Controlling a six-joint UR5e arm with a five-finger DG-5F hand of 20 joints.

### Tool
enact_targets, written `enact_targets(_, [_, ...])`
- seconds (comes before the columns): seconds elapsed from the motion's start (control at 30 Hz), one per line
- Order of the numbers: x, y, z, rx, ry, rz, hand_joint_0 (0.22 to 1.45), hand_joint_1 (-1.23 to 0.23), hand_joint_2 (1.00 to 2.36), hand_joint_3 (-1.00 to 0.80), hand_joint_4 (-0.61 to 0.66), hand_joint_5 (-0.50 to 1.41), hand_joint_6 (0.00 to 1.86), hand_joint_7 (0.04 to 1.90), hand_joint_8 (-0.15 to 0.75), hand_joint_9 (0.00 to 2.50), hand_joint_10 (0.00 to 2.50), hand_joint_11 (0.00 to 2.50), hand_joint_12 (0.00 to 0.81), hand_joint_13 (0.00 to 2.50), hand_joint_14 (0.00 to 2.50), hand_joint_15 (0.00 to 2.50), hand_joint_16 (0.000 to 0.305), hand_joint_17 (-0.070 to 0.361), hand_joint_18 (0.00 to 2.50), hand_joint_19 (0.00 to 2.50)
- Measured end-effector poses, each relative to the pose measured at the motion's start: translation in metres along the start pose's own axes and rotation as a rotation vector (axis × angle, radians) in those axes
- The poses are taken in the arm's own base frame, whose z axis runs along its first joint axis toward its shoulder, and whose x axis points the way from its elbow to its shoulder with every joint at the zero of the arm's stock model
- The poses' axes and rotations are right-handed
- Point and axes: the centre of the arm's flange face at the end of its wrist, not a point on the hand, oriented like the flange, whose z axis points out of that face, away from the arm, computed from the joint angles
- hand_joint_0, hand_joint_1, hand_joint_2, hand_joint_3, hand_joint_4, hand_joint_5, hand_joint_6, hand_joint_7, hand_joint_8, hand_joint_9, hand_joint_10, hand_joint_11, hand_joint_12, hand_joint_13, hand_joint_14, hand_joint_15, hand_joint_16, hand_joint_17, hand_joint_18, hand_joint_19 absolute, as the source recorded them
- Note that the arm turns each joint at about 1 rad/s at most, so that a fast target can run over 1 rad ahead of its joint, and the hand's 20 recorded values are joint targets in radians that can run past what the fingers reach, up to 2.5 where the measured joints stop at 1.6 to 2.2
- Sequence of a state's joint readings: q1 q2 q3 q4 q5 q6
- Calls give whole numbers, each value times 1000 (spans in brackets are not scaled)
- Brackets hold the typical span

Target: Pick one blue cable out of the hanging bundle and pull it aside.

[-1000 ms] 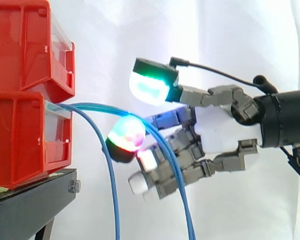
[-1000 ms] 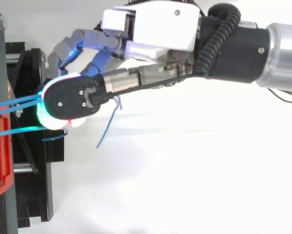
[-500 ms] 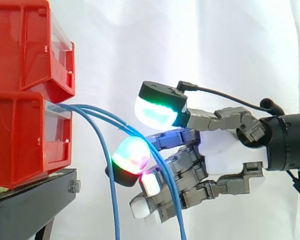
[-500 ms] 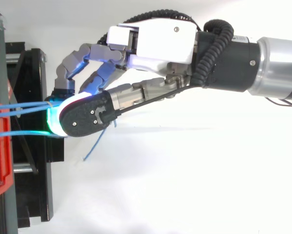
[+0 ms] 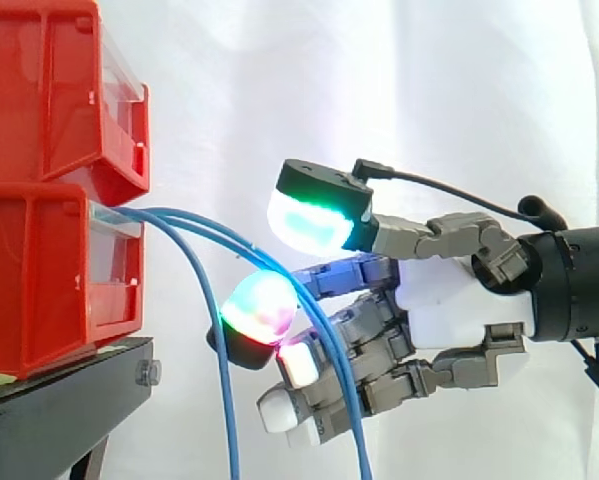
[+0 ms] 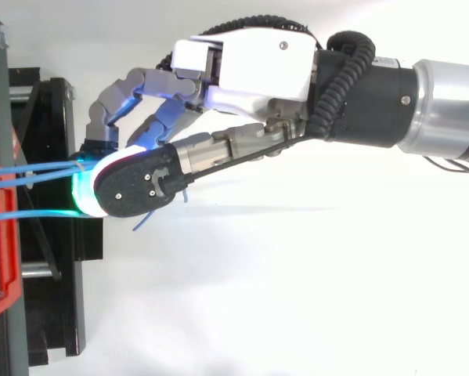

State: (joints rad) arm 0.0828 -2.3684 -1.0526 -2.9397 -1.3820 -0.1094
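**Bundle** (image 5: 169,214): blue cables coming out at the front edge of the lower red bin (image 5: 49,270) and arching down past the edge of the black stand (image 5: 69,400).

**Two outer cables** (image 5: 329,340): swing out from the bin's front edge and run down through the hand.

**Inner cable** (image 5: 225,400): hangs free near the stand, apart from the other two.

**Loose ends** (image 6: 144,223): two blue tips poke out below the hand in the top view.

**Hand** (image 5: 444,300): reaches in level towards the bins. Its fingers are curled, and the two outer cables pass between the red-and-green pad (image 5: 261,308) and the lower fingers. The green pad (image 5: 309,215) stands above them, clear of the cables.

**Upper red bin** (image 5: 49,90): stacked on the lower one.

**White curtain** (image 5: 429,100): behind everything.

**Progress:** the catch looks made, though on two cables rather than one. The held pair is parted only a little from the inner cable. Judged left to do: drop one cable and draw the other well aside.
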Motion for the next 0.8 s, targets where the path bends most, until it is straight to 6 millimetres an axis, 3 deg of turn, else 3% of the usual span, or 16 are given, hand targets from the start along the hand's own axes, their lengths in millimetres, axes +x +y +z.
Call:
enact_targets(0.3, [-2,-6,6,-14,6,15,568,-527,1008,-419,87,-106,818,855,248,995,17,536,249,729,16,396,38,85,560,408])
enact_targets(0.8, [-11,6,10,-18,13,22,573,-545,1009,-399,83,-104,821,872,245,992,16,525,248,728,16,392,37,84,561,409])
